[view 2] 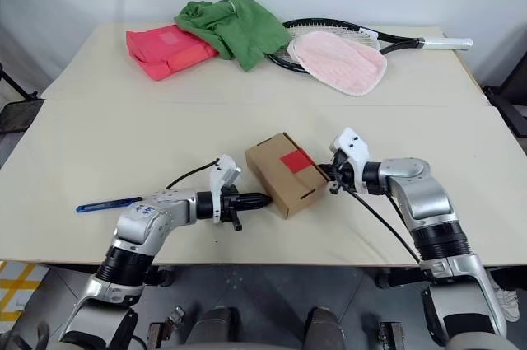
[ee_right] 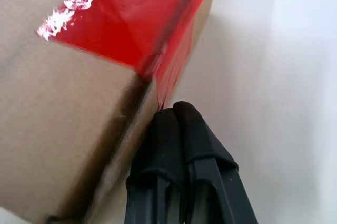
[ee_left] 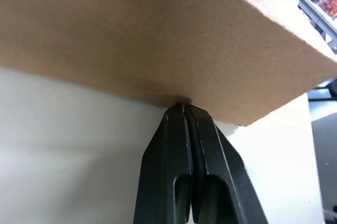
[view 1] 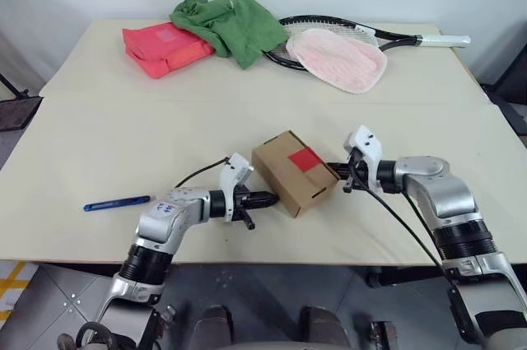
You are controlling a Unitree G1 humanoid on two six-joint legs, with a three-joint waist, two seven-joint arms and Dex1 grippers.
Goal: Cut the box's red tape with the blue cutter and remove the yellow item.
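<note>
Box (view 1: 294,170) sits near the table's (view 1: 99,144) near edge, center, red tape (view 1: 305,159) on top, still sealed. L gripper (view 1: 270,198) fully closed, empty, tips butted against box's left side. R gripper (view 1: 336,171) also pinched closed, empty, tips touching box's right edge just below the tape. Blue cutter (view 1: 117,203) lies near-left, right end close beside L arm, bare table around it. Mid table bare. Far side: pink-red bag (view 1: 165,48), green cloth (view 1: 231,27), pink mitt (view 1: 336,58) over a racket (view 1: 387,37).
</note>
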